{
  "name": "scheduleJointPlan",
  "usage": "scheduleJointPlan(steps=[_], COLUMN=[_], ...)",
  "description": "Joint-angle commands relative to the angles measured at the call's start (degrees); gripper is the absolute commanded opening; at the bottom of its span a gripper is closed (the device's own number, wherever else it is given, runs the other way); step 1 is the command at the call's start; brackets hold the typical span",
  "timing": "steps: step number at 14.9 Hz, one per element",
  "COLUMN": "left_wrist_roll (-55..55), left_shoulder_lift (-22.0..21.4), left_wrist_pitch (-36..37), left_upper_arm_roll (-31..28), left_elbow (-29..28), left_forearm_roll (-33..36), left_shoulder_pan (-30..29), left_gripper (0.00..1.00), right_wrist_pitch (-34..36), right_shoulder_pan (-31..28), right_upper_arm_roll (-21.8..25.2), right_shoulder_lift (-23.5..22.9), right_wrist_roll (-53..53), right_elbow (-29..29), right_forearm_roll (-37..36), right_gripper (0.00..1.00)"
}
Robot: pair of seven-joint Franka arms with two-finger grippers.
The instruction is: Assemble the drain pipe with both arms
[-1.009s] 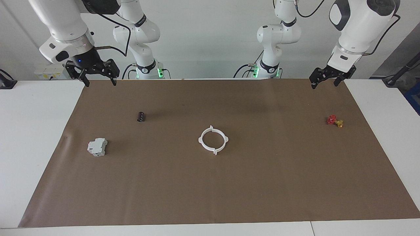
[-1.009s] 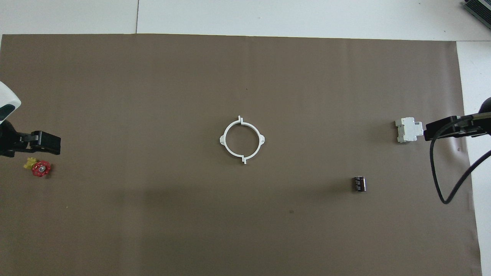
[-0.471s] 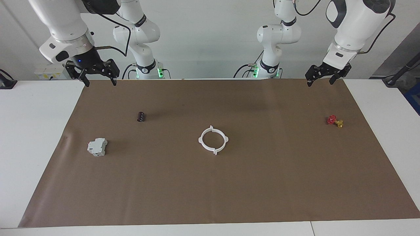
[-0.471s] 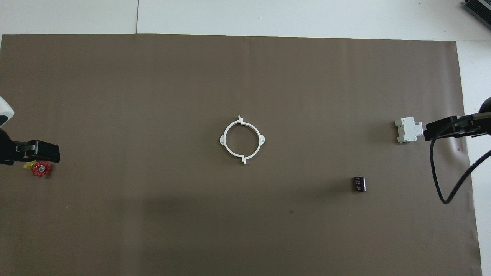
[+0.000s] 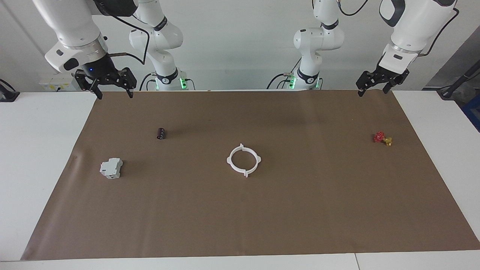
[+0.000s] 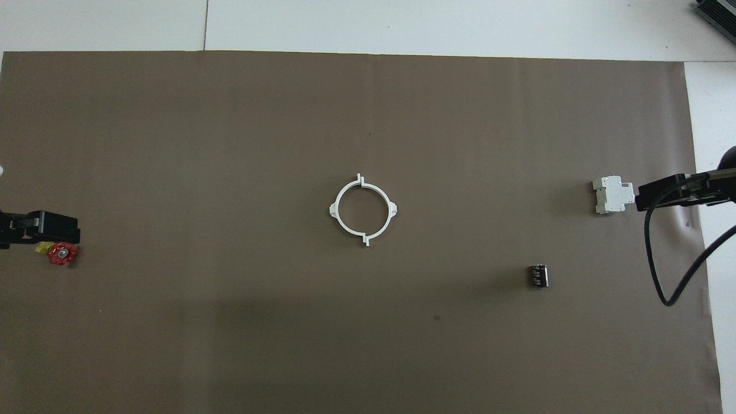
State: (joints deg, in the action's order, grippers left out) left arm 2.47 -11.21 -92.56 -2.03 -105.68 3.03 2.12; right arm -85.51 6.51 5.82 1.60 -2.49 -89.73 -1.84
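Grippers both up in the air, fingers apart, nothing held. Left gripper [image 5: 371, 87] hangs over the brown mat, at the left arm's end; red and yellow valve [image 5: 382, 138] lies on the mat there. Right gripper [image 5: 114, 89] hangs near the mat's edge at the right arm's end; black cylinder [image 5: 161, 133] and grey-white boxy block [image 5: 111, 168] lie on the mat there, well apart. Drain pipe [image 5: 243, 160] sits flat mid-mat as one white ring, both arcs touching, well apart from both grippers.
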Motion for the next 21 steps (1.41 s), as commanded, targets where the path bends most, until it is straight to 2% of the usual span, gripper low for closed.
scheduleJointPlan(steps=[1, 6, 7, 8, 13, 16, 18, 21], left_wrist_roll=[-0.2, 0.2, 0.1, 0.1, 0.0, -0.2, -0.2, -0.1], left_shoulder_lift=[-0.2, -0.1, 0.4, 3.3, 11.6, 12.5, 12.8, 15.2], left_wrist_pitch=[-0.9, -3.4, -3.2, -2.3, 7.0, 7.6, 8.1, 9.1], left_upper_arm_roll=[0.1, 0.3, 0.1, -0.1, 0.1, 0.6, 0.6, 0.5], left_elbow=[0.5, 0.3, 0.5, 1.0, 15.5, 15.3, 13.2, 16.0], left_forearm_roll=[-0.7, -0.7, -0.7, -0.7, -0.7, -0.8, -0.8, -0.9], left_shoulder_pan=[-0.6, -0.1, 0.3, 0.6, 1.0, 1.3, 2.1, 2.1], left_gripper=[1.00, 1.00, 1.00, 1.00, 1.00, 1.00, 1.00, 1.00], right_wrist_pitch=[0.7, 0.7, 0.7, 0.7, 0.7, 0.7, 0.7, 0.7], right_shoulder_pan=[-1.0, -1.0, -1.0, -1.0, -1.1, -1.0, -1.0, -1.0], right_upper_arm_roll=[-0.5, -0.5, -0.5, -0.5, -0.5, -0.5, -0.5, -0.5], right_shoulder_lift=[0.8, 0.8, 0.8, 0.8, 0.8, 0.8, 0.8, 0.8], right_wrist_roll=[-1.5, -1.5, -1.5, -1.5, -1.5, -1.5, -1.5, -1.5], right_elbow=[-0.4, -0.4, -0.4, -0.4, -0.4, -0.4, -0.4, -0.4], right_forearm_roll=[1.0, 1.0, 1.0, 1.0, 1.0, 1.0, 1.0, 1.0], right_gripper=[1.00, 1.00, 1.00, 1.00, 1.00, 1.00, 1.00, 1.00])
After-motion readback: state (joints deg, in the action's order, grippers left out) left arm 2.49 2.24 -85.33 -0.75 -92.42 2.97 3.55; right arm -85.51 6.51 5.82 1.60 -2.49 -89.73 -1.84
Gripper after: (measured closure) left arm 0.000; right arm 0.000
